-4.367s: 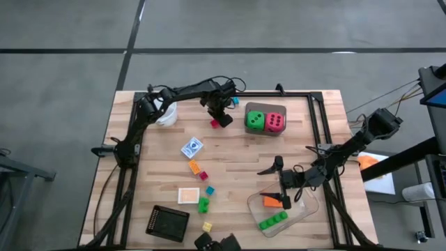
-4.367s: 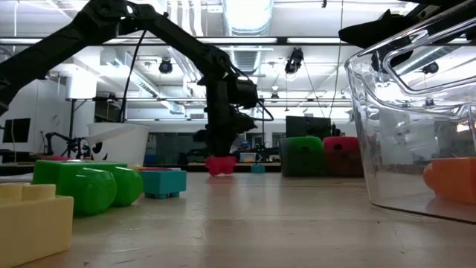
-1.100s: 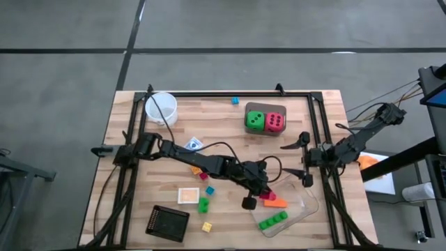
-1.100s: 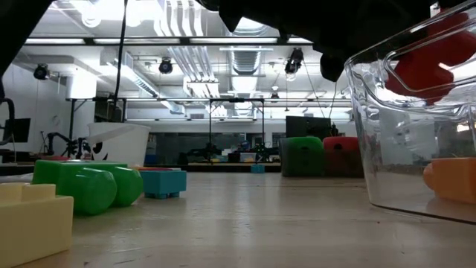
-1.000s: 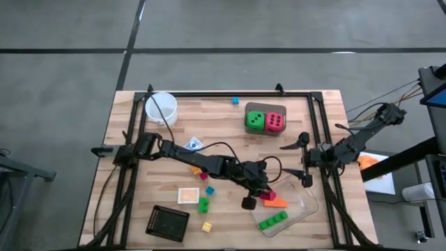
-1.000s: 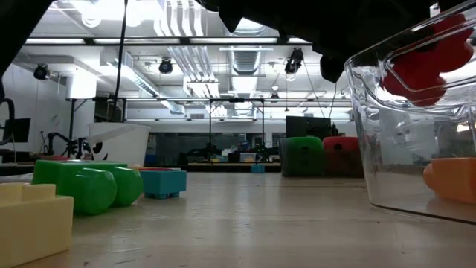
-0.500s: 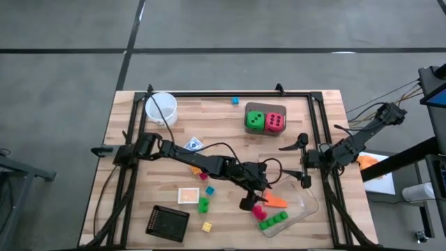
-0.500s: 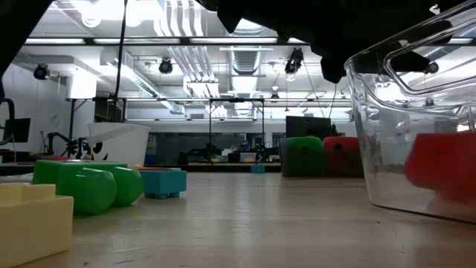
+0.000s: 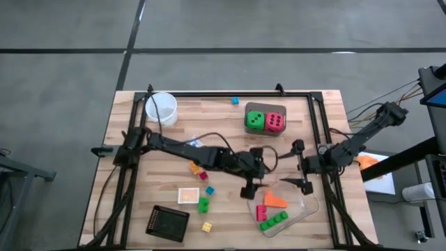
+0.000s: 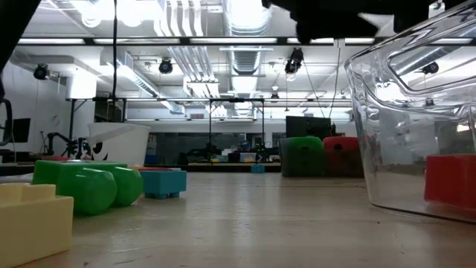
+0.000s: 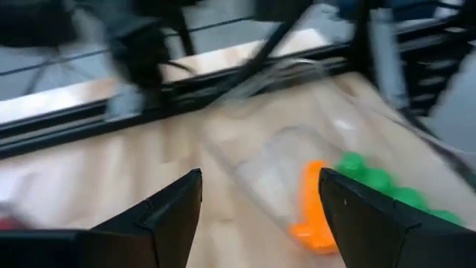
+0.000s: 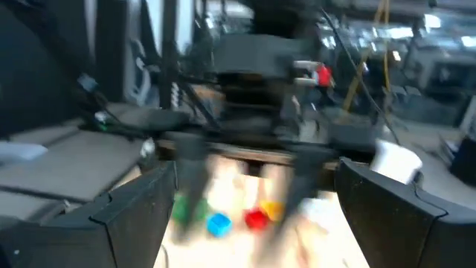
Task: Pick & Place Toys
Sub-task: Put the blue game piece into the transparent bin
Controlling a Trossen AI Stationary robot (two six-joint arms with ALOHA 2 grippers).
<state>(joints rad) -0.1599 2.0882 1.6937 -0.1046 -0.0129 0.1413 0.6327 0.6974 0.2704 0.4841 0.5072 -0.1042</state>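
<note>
The clear tray [image 9: 300, 208] at the near right holds a red brick [image 9: 261, 213], an orange wedge [image 9: 275, 200] and a green brick [image 9: 274, 221], all lying on its floor. My left gripper [image 9: 255, 174] stands open at the tray's left far corner, with nothing between its fingers [image 11: 171, 216]. My right gripper [image 9: 298, 167] stands open just beyond the tray's far right side. The green die [image 9: 254, 120] and the pink-red die [image 9: 275, 122] sit together at the far side. In the low view the red brick [image 10: 450, 182] shows through the tray's wall [image 10: 394, 126].
Loose bricks lie left of the tray: orange [image 9: 195, 167], red [image 9: 203, 176], blue [image 9: 210, 189], green [image 9: 203, 204], yellow [image 9: 207, 226]. A blue brick [image 9: 235, 101] lies at the far edge. A white cup [image 9: 162, 108], a card [image 9: 194, 145], a beige square [image 9: 188, 196] and a black device [image 9: 167, 222] stand on the left half.
My left gripper has opened above the tray and let go of the red brick, which has dropped onto the tray's floor beside the green brick. The gripper has then drawn back toward the table's far edge and a little left. My right gripper has edged toward the right.
</note>
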